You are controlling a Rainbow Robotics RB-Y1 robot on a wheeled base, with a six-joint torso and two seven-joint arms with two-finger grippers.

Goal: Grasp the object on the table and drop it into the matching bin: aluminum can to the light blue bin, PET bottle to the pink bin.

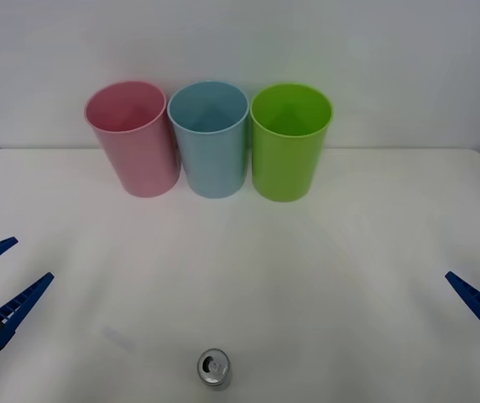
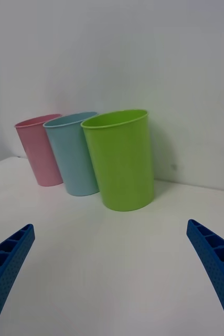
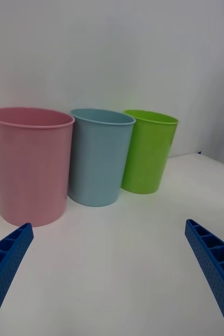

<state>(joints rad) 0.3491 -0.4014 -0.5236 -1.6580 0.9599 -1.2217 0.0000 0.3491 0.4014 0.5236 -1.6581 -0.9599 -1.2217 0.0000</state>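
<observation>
The aluminum can, the object with a silver top and pull tab, stands upright on the white table near its front edge, at the middle. At the back stand the pink bin and, beside it, the light blue bin. My left gripper is open at the table's left side, far from the can. My right gripper is open at the right side, equally far off. Both hold nothing. The PET bottle is out of view.
A lime green bin stands on the other side of the light blue bin from the pink one, the three close together in a row before a white wall. Bare tabletop stretches between the bins, the can and both grippers.
</observation>
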